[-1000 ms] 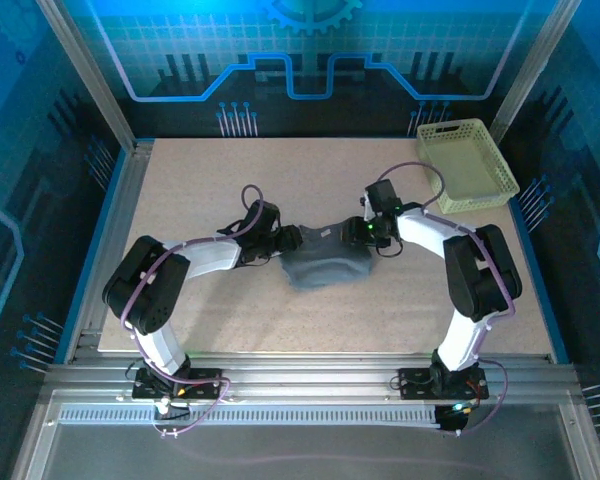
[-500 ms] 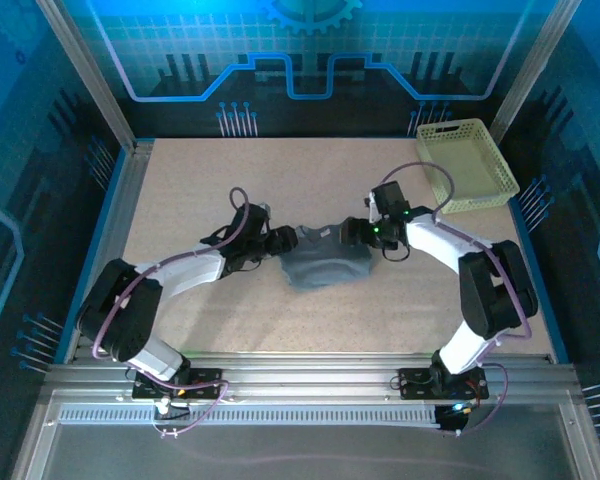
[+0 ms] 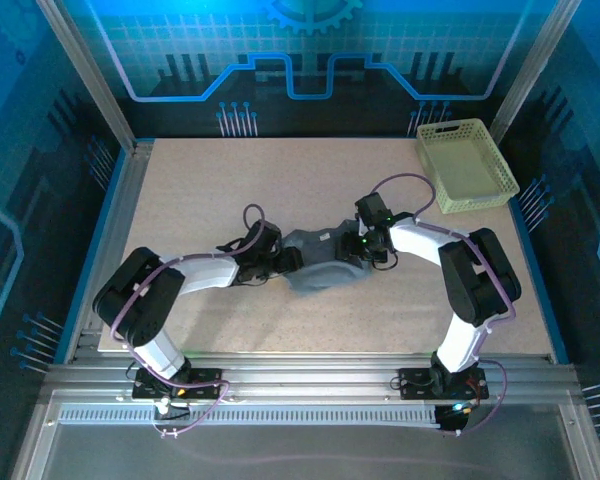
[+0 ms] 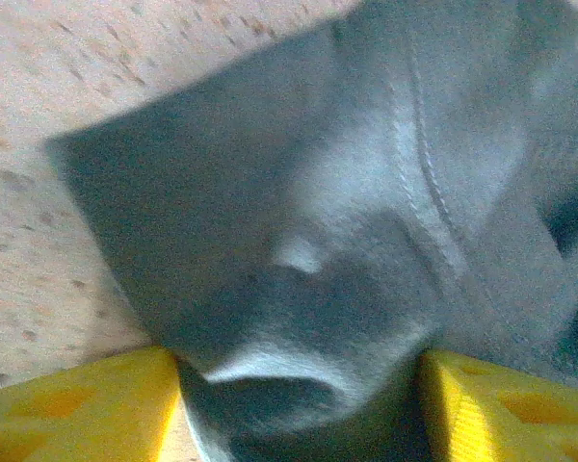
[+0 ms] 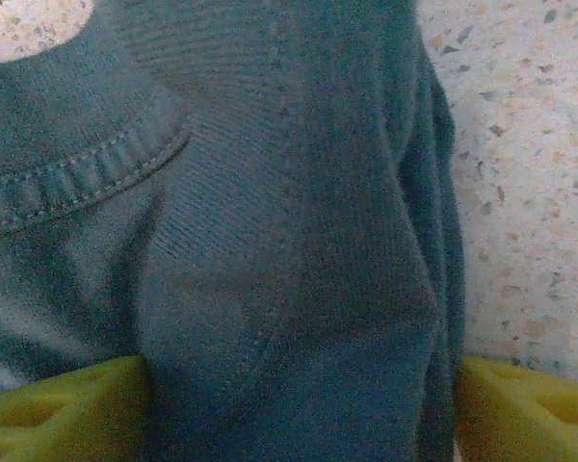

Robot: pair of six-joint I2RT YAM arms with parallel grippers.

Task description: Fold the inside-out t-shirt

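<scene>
On t-shirt [image 3: 325, 268], left end effector [image 3: 288, 262] moved nearer

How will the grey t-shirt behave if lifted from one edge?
Likely floppy: the t-shirt lies bunched in soft folds, so it should sag from any pinch. Probably light; the knit looks thin. Pushed, it would likely wrinkle rather than slide whole.

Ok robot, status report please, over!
Left end effector and right end effector straddle fabric, grip unclear. T-shirt between them, partly folded. Basket far corner, out of the way.
</scene>
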